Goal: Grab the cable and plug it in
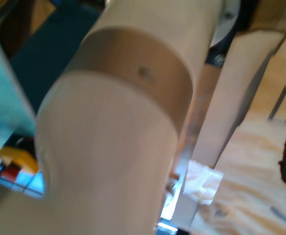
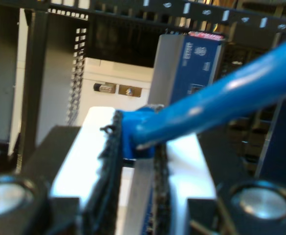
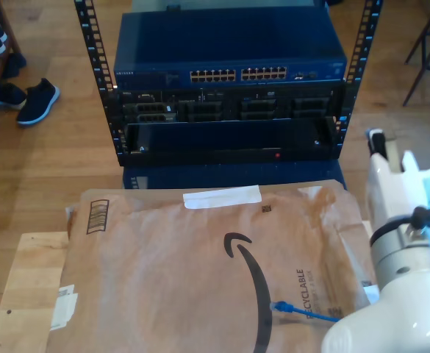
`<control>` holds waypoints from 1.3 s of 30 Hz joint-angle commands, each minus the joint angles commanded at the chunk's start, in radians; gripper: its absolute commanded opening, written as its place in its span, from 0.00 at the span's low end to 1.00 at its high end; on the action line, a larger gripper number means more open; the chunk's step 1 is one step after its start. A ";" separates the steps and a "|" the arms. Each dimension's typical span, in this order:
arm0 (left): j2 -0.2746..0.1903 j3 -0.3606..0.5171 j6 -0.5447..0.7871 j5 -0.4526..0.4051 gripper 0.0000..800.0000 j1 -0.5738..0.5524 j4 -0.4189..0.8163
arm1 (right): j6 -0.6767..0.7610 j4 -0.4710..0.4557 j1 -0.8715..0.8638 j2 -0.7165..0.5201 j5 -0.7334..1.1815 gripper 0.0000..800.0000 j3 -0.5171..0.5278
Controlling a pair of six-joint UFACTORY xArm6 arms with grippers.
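Exterior view first: the cable point(image 3: 303, 312) lies on the brown paper mailer point(image 3: 200, 272) in the lower right of the frame, its blue-booted plug pointing toward the frame's left and its run disappearing under a white arm point(image 3: 398, 279) at the lower right edge. In the second wrist view my second gripper point(image 2: 135, 161) has its fingers point(image 2: 101, 171) clamped together on the cable just behind the boot, with the blue cord slanting off to that frame's upper right, and rack rails point(image 2: 33, 83) and equipment faces ahead. You cannot tell from the first wrist view how my first gripper's fingers stand, since a white arm link point(image 1: 118, 127) blocks the lens. The step in hand looks like carrying the plug to a port, so keep the pinch firm and close to the boot so the plug does not swivel. Aim for the row of ports on the blue switch point(image 3: 229, 55) in the upper middle of the exterior view, and square the plug to the port face before pushing. Advance slowly and straight; a tilted entry would likely jam against the port edge.
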 joint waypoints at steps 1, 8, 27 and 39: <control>0.000 0.018 0.049 -0.032 1.00 0.040 0.000 | 0.002 0.003 0.000 0.008 -0.002 0.00 0.000; 0.000 0.176 0.173 -0.262 1.00 0.241 0.008 | 0.006 0.014 0.018 0.028 -0.002 0.00 0.002; 0.064 0.382 0.382 -0.649 1.00 0.388 0.038 | 0.002 0.035 0.028 0.026 -0.002 0.00 0.000; 0.118 0.402 0.384 -0.703 1.00 0.399 0.041 | 0.002 0.040 0.043 0.025 -0.003 0.00 -0.006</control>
